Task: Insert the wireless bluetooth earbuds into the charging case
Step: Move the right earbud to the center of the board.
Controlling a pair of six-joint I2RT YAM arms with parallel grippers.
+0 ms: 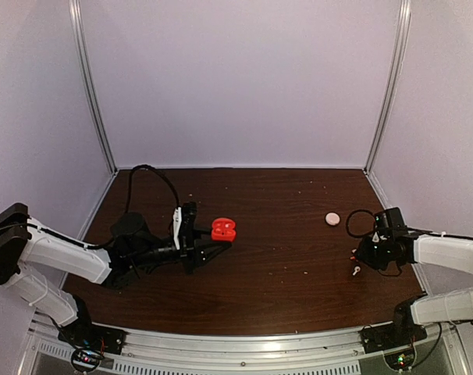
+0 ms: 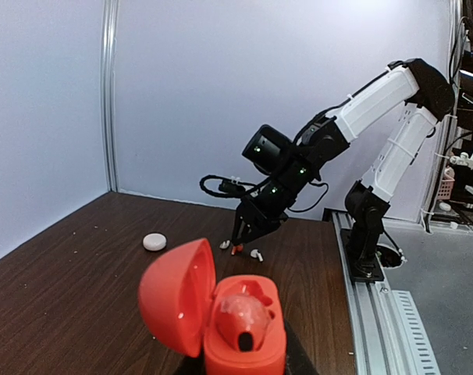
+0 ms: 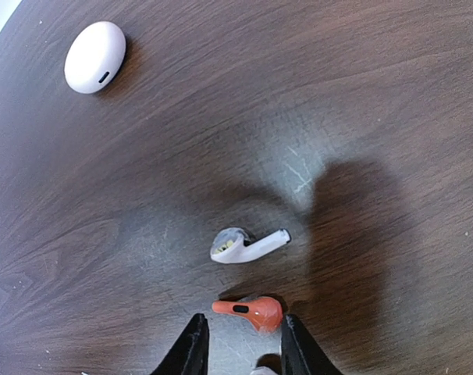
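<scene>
Here, right gripper [image 3: 240,344] straddles red-orange earbud [image 3: 252,312] on worktop [image 3: 377,117], jaws parted; left gripper [image 1: 213,242] clamps the open red charging case [image 2: 244,351].

Red case [image 2: 244,351] stands open; red-orange earbud [image 3: 252,311] lies beside white earbud [image 3: 244,244] (apart).

Soft, even light falls from overhead. The dark worktop [image 3: 377,94] carries a pale sheen, with a broad, fuzzy shadow beside the right gripper [image 3: 243,348]. Up close, the red charging case [image 2: 221,312] is blurred. The overhead view is dim and grainy.
</scene>
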